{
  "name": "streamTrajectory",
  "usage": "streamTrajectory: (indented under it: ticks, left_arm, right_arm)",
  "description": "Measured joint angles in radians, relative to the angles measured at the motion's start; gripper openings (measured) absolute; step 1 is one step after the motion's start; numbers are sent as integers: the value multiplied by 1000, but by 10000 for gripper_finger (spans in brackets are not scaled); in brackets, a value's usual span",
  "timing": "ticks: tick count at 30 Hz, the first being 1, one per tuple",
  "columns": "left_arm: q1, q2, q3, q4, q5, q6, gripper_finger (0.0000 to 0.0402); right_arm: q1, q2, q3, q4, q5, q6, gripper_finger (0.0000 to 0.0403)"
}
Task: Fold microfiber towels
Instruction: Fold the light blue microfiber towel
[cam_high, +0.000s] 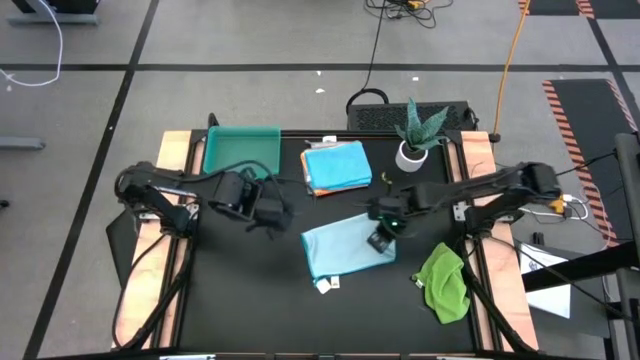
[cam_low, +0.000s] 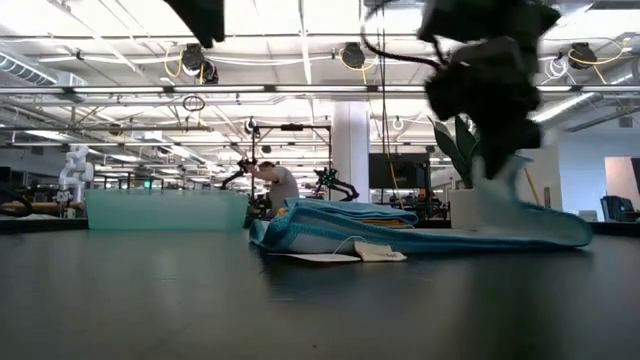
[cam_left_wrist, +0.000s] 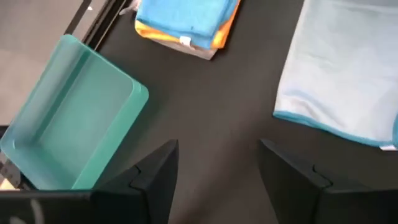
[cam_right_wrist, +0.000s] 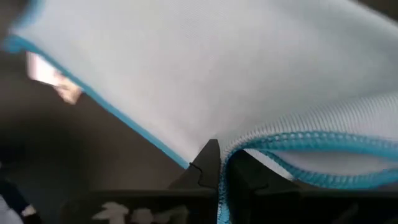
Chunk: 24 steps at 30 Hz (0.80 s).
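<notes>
A pale blue microfiber towel (cam_high: 335, 250) lies spread near the table's middle, its white tag (cam_high: 325, 285) at the near edge. My right gripper (cam_high: 381, 238) is shut on the towel's right side and has raised that part (cam_low: 497, 178). My left gripper (cam_high: 270, 212) hangs open over bare table left of the towel, with nothing between its fingers (cam_left_wrist: 155, 171). A folded stack, bright blue over yellow-orange (cam_high: 337, 166), rests flat farther back. A green towel (cam_high: 445, 283) lies crumpled at the near right. My right gripper pinches the pale blue towel's stitched blue hem (cam_right_wrist: 273, 140) between its two shut fingers, at the towel's right edge. The fingers slant down from above. The hem curls over the fingertips (cam_right_wrist: 210, 163). This edge is lifted, and the rest of the towel (cam_low: 420, 238) lies on the table.
A teal tray (cam_high: 240, 150) stands at the far left of the table. A potted plant (cam_high: 415, 135) stands at the far right. Bare black table (cam_high: 240, 290) stretches along the near left. Beyond the table, the low view shows a person (cam_low: 282, 186) far off in the room.
</notes>
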Motion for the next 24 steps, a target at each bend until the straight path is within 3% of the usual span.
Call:
streamTrajectory:
  ticks: [13,24]
  left_arm:
    - [-100,1,0,-62,-35,-130,218]
    - [-104,1,0,-65,-44,-141,218]
  right_arm:
    - [-6,393,411,27,-145,-325,0]
    - [34,531,551,45,-292,-435,0]
